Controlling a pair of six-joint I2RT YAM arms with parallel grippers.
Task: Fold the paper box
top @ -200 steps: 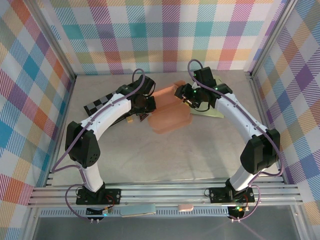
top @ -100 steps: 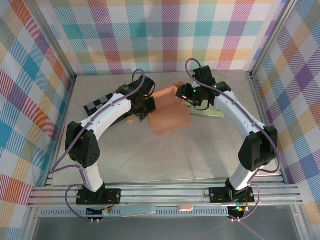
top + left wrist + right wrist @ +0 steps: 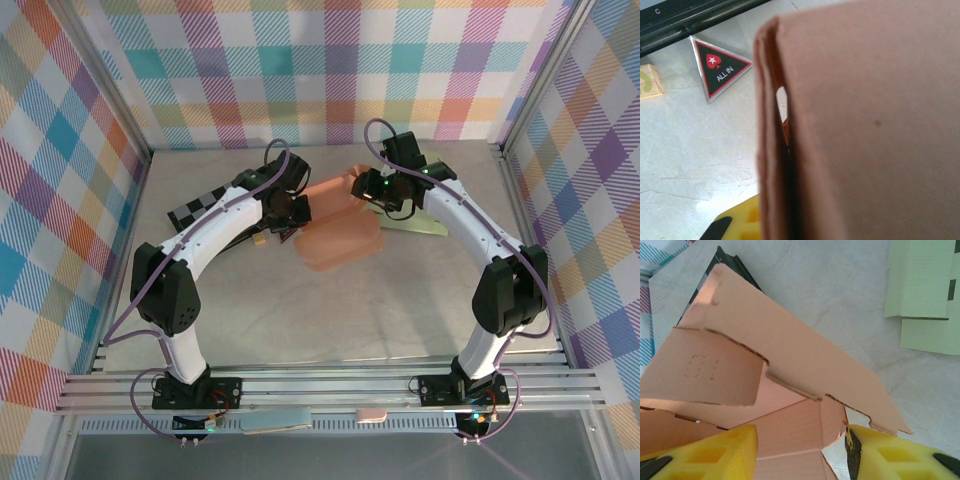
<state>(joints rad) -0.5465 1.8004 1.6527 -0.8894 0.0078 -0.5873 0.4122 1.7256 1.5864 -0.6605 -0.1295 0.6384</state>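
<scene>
From above, I have the paper box (image 3: 340,238) half-formed above the table (image 3: 330,320) between my two claws. The left claw (image 3: 287,213) sits against the box's left wall. The right claw (image 3: 372,190) is at the far right corner, where a flap stands up.

On the left wrist camera, the box wall is right up against the claw. Its doubled edge runs down between the fingers, and I judge the claw is pinched together on it. A triangular "ALL IN" marker (image 3: 720,69) lies ahead and to the left.

On the right wrist camera, the claw's jaws stand apart with nothing held. The long flap (image 3: 805,365), with tabs along its edge, lies just ahead of the yellow fingers (image 3: 705,455). A side flap (image 3: 705,375) is ahead-left, and a green cardboard sheet (image 3: 925,295) lies well off ahead-right.

I read this as the lid-folding step. Next I need the right claw on the long flap's edge to push it over and seat the tabs, while the left braces the wall.
</scene>
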